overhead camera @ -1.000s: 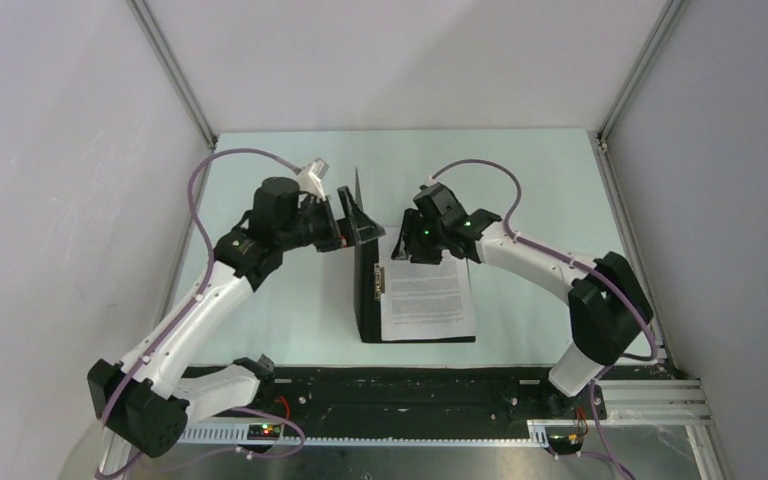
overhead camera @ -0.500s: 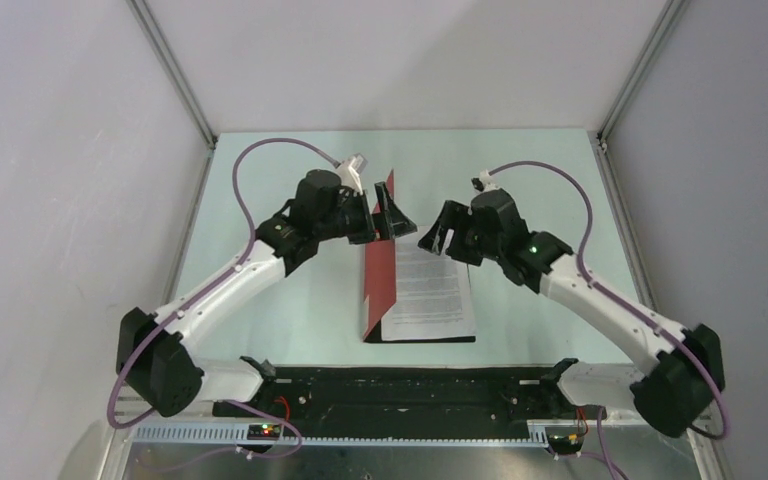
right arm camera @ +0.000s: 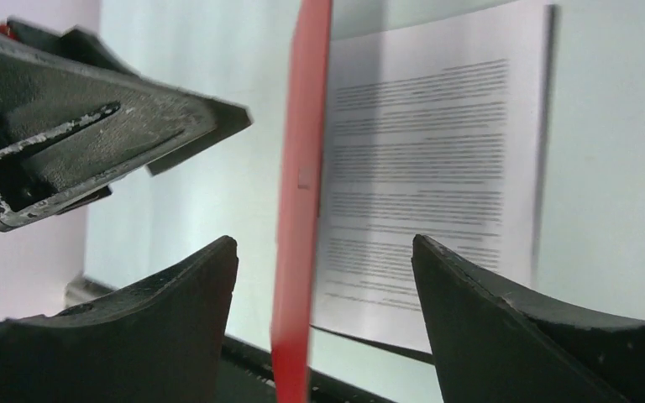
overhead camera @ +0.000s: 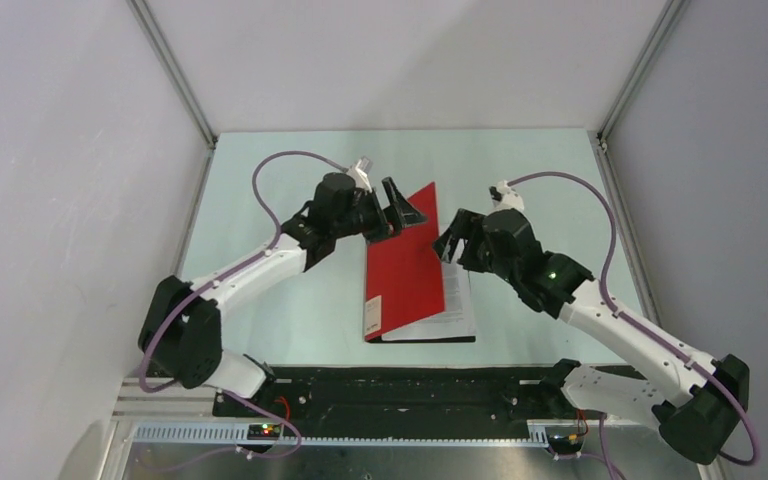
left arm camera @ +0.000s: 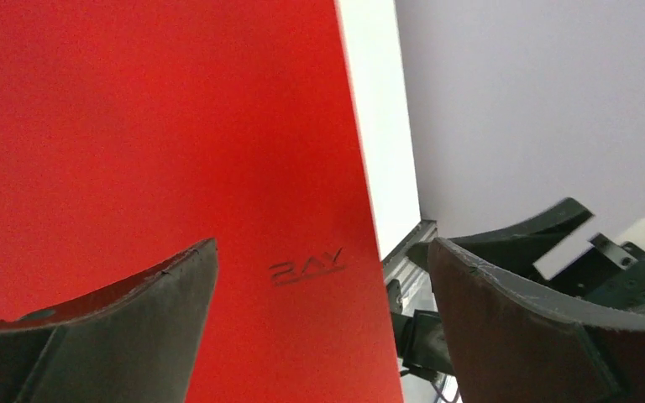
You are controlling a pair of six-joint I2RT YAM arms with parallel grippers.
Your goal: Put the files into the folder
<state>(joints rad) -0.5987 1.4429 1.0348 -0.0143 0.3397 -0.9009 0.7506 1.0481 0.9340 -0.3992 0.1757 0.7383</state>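
Observation:
The folder [overhead camera: 405, 265] lies mid-table with its red cover [left arm camera: 159, 126] tilted over to the right, half shut above the files [overhead camera: 462, 300]. These white printed sheets [right arm camera: 437, 168] rest on the black inner side, and only their right strip shows from above. My left gripper [overhead camera: 405, 207] is open at the cover's far upper edge, and red fills the view behind its fingers [left arm camera: 323, 243]. My right gripper [overhead camera: 452, 238] hovers open just right of the cover. The cover's edge [right arm camera: 302, 210] shows edge-on in the gap between its jaws [right arm camera: 325, 238], touching neither finger.
White walls and aluminium corner posts [overhead camera: 175, 70] close in the pale green table [overhead camera: 290, 300] on three sides. A black rail [overhead camera: 410, 390] with the arm bases runs along the near edge. Purple cables [overhead camera: 280, 165] loop above both arms.
The red cover has swung from upright over to the right, above the files. My left gripper followed it rightwards. My right gripper drew back to the right and opened wider.

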